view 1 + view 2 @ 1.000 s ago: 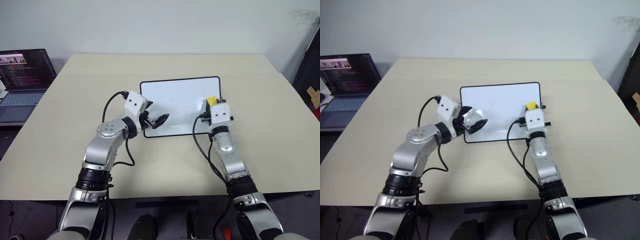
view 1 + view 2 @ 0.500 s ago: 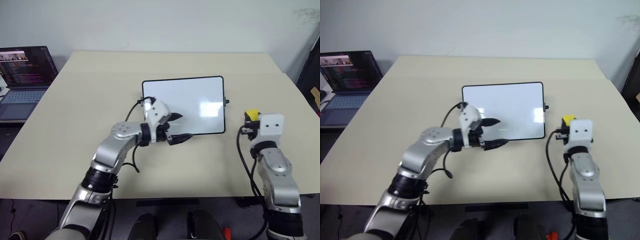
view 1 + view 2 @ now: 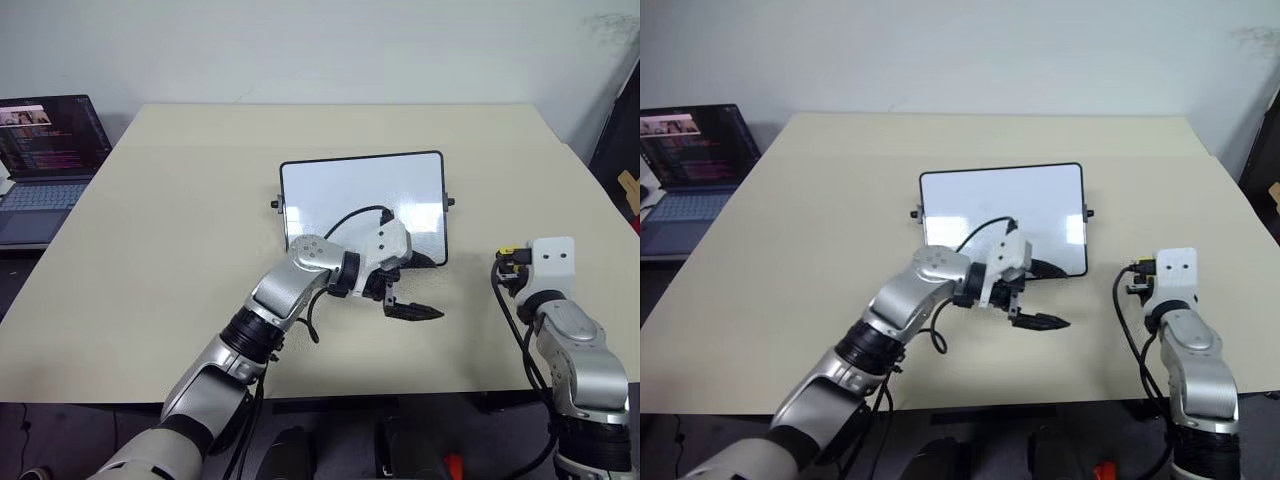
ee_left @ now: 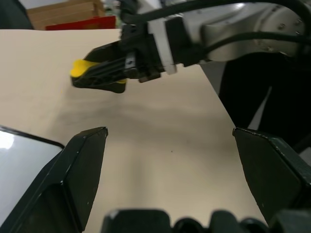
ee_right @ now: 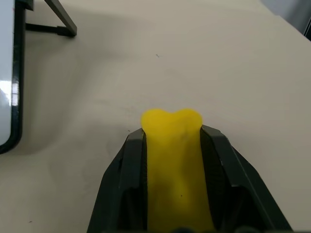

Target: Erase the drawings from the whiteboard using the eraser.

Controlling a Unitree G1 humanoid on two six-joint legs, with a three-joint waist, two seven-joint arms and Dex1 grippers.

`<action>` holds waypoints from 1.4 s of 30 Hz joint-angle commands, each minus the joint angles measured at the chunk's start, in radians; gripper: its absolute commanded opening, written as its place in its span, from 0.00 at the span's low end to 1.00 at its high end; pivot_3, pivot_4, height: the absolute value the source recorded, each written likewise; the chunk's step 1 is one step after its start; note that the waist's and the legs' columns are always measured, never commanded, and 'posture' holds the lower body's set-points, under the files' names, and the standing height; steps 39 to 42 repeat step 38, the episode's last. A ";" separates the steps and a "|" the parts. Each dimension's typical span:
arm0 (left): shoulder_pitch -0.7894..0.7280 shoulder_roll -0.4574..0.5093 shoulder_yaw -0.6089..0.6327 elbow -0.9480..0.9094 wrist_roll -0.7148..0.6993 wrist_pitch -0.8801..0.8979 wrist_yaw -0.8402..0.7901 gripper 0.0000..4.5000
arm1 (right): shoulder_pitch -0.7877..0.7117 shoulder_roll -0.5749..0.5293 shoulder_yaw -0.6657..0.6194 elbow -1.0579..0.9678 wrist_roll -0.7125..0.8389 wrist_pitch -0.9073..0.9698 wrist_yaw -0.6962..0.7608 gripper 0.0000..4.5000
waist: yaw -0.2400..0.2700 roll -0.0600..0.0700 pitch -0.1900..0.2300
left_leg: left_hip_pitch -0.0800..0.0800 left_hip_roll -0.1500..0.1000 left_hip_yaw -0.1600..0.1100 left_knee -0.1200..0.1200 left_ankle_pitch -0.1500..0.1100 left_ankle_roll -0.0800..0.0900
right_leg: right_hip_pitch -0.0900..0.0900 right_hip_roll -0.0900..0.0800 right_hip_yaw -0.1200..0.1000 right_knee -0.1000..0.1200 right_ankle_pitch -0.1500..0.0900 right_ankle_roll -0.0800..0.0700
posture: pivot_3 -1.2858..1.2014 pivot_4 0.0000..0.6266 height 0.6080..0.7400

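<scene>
Right pincer (image 5: pixel 171 145) is clenched on the yellow eraser (image 5: pixel 171 145), squeezing it between both fingers so the block bulges out past the tips. A second ago this pincer was over the right edge of the whiteboard (image 3: pixel 340 190) with the eraser against it; now it has pulled away to the right and hangs over bare table (image 3: pixel 200 160), well apart from the board. The left pincer (image 3: pixel 415 312), fingers spread and holding nothing, has swung across from the board's left corner to its near right corner and now points toward the right pincer, which it faces across an open stretch of table.

No drawings can be made out on the board; its surface looks plain white with only a glare patch, so the wiping seems finished, though thin marks could be too small to tell. The withdrawal fits that reading.

Far to the left of both pincers, a laptop (image 3: pixel 45 160) sits off the table's corner, out of the way. The left arm lies across the board's near edge and would block a return pass.
</scene>
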 commanded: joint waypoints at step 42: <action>0.785 0.006 0.540 -0.619 0.082 0.058 0.848 1.00 | 0.451 0.091 0.121 -0.246 0.197 -0.483 0.233 0.99 | 0.029 0.003 -0.004 | 0.006 0.000 -0.001 0.001 -0.001 0.000 | 0.007 -0.005 0.001 -0.001 0.000 0.001 | 0.52 0.24 1.00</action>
